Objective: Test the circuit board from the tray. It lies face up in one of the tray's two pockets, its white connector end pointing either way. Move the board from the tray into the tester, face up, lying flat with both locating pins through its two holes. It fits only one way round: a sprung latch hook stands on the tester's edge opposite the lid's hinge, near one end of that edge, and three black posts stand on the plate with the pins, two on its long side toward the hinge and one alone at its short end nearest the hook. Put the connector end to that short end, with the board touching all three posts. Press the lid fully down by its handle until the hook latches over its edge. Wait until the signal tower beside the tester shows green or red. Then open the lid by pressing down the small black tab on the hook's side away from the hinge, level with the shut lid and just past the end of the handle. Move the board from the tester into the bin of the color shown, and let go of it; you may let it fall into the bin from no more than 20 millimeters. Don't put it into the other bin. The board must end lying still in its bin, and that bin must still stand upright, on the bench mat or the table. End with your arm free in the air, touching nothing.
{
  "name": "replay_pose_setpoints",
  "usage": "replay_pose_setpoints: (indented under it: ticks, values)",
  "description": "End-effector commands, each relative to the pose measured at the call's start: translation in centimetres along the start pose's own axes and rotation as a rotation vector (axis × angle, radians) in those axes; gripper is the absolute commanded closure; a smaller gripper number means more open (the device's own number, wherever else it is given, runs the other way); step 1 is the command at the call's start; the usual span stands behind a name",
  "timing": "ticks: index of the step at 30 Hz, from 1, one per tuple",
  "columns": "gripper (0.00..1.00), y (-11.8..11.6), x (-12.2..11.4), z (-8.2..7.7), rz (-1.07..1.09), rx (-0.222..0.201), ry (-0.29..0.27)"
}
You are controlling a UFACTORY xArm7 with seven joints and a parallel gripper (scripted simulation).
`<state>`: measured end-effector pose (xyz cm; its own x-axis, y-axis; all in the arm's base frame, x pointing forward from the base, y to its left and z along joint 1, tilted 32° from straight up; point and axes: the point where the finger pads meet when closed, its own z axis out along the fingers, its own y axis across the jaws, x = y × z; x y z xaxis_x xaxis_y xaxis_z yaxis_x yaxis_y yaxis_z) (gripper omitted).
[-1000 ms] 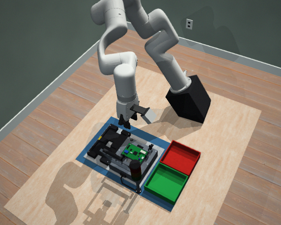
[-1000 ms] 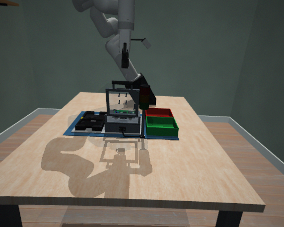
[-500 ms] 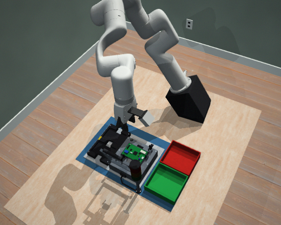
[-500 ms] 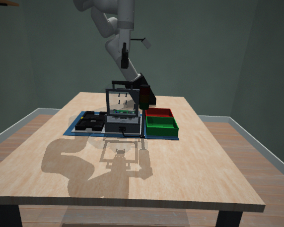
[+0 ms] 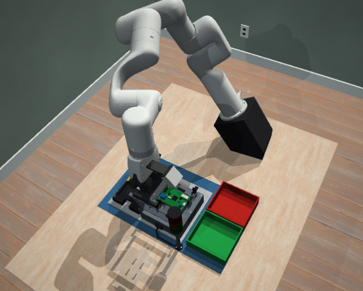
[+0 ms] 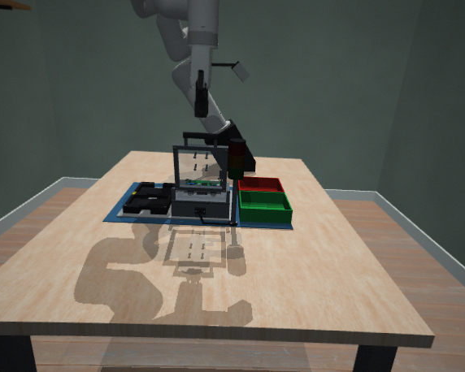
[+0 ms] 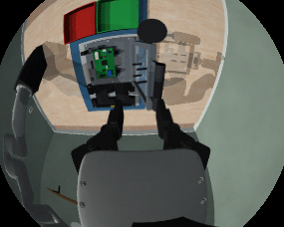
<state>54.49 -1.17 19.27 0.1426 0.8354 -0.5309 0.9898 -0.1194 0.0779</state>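
Note:
The green circuit board [image 5: 174,197] lies face up on the tester's plate, its white connector end toward the bins. It also shows in the wrist view [image 7: 106,64] and in the exterior view [image 6: 200,183]. The clear lid [image 6: 200,166] stands upright and open, with its handle [image 6: 196,135] on top. The signal tower [image 5: 175,219] is dark. My gripper [image 6: 201,107] [image 7: 140,108] hangs high above the tester, fingers pointing down, half open and empty. The black tray [image 5: 127,197] beside the tester holds no board.
The red bin [image 5: 233,203] and the green bin [image 5: 214,236] stand side by side next to the tester on the blue mat. The arm's black base box [image 5: 243,128] stands at the back of the table.

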Motion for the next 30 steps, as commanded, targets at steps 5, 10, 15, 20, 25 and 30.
replay_pose_setpoints:
  ticks: [5,10,15,20,25,30]
  values:
    - [0.49,3.3,0.1,-0.1,-0.001,0.014,0.001]
    - [0.49,3.3,0.1,-0.1,-0.001,0.014,0.001]
    - [0.49,3.3,0.1,0.2,-0.001,0.014,0.001]
    - [0.49,3.3,0.1,0.5,-0.001,0.014,0.001]
    - [0.49,3.3,0.1,1.2,-0.001,0.014,0.001]
    - [0.49,3.3,0.1,1.6,-0.001,0.014,0.001]
